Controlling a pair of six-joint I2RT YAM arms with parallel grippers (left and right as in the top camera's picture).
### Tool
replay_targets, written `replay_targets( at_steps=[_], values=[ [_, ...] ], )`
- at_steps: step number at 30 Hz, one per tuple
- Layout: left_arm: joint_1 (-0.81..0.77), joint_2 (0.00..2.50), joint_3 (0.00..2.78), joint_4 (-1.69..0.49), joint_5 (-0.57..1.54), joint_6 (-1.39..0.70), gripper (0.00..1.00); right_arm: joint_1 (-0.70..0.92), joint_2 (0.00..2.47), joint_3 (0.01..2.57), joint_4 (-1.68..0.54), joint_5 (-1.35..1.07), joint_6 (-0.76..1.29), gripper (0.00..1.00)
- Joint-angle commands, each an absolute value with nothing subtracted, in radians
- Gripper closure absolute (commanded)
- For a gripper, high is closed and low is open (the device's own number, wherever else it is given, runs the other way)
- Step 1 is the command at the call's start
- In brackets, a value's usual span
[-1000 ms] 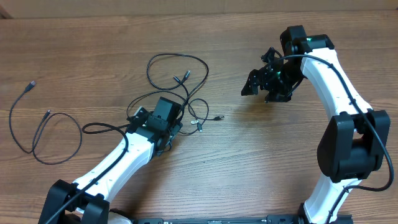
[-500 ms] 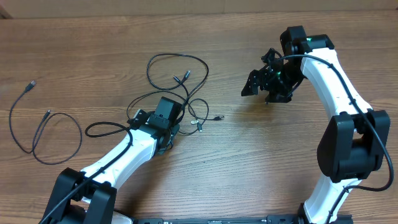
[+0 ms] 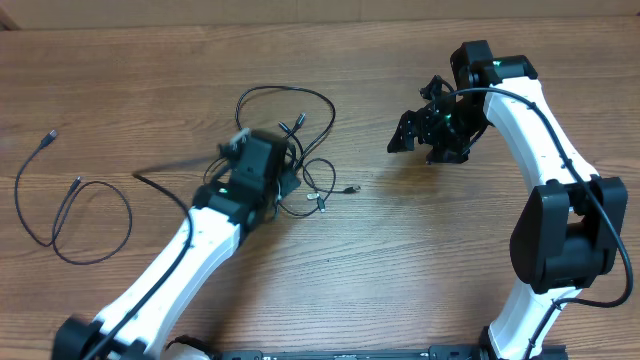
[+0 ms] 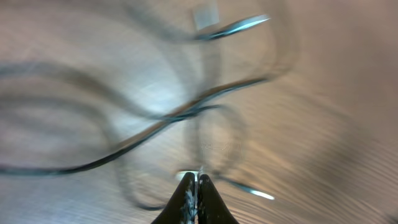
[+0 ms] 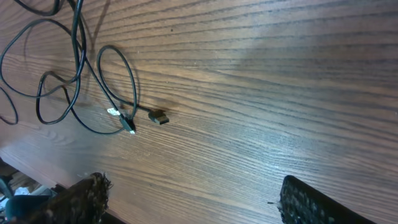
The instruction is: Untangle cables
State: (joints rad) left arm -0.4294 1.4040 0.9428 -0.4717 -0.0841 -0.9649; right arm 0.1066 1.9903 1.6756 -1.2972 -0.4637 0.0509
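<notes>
A tangle of thin black cables (image 3: 300,130) lies on the wooden table left of centre, with small plug ends (image 3: 322,199) near its right side. My left gripper (image 3: 250,152) is over the tangle, blurred by motion. In the left wrist view its jaws (image 4: 198,182) are pressed together, seemingly pinching a thin cable (image 4: 155,124), and the rest is smeared. One strand (image 3: 170,167) stretches left from it. My right gripper (image 3: 428,135) hovers open, well to the right of the tangle. The right wrist view shows its fingers (image 5: 193,196) wide apart over bare wood, with cable loops (image 5: 118,81) far off.
A separate black cable (image 3: 60,215) lies looped at the far left, its plug ends (image 3: 45,138) pointing up the table. The table's far edge (image 3: 320,22) runs along the top.
My left gripper has shut and moved up and away from its base, over the tangle. A loop that lay left of it is now pulled into a straight strand. The right arm is still.
</notes>
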Motion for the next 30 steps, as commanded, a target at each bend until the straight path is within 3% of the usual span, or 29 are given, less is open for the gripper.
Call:
replay_targets(
  at_steps=[1, 5, 6, 8, 9, 10, 19, 22, 30],
  values=[
    [-0.428, 1.310, 1.028, -0.495, -0.020, -0.789, 0.96, 0.112, 1.975, 1.688, -1.287, -0.460, 0.025, 0.13],
    [-0.425, 1.288, 1.029, -0.599, -0.051, -1.014, 0.95, 0.112, 1.975, 1.688, -1.286, -0.460, 0.001, 0.13],
    [-0.425, 1.296, 1.027, -0.644, -0.076, -1.085, 0.90, 0.112, 1.975, 1.688, -1.285, -0.460, -0.005, 0.13],
    [-0.425, 1.321, 1.015, -0.714, -0.136, -1.209, 0.50, 0.112, 1.975, 1.688, -1.280, -0.460, -0.006, 0.12],
    [-0.425, 1.341, 1.003, -0.741, -0.165, -1.283, 0.37, 0.112, 1.975, 1.688, -1.277, -0.460, -0.005, 0.11],
    [-0.425, 1.356, 0.996, -0.752, -0.178, -1.329, 0.34, 0.112, 1.975, 1.688, -1.274, -0.460, -0.005, 0.11],
    [-0.425, 1.529, 0.977, -0.726, -0.222, -1.644, 0.37, 0.112, 1.975, 1.688, -1.248, -0.460, -0.005, 0.10],
    [-0.424, 1.562, 0.977, -0.728, -0.259, -1.689, 0.43, 0.112, 1.975, 1.688, -1.236, -0.460, -0.005, 0.09],
    [-0.425, 1.627, 0.977, -0.727, -0.262, -1.733, 0.45, 0.112, 1.975, 1.688, -1.233, -0.460, -0.005, 0.09]
  ],
)
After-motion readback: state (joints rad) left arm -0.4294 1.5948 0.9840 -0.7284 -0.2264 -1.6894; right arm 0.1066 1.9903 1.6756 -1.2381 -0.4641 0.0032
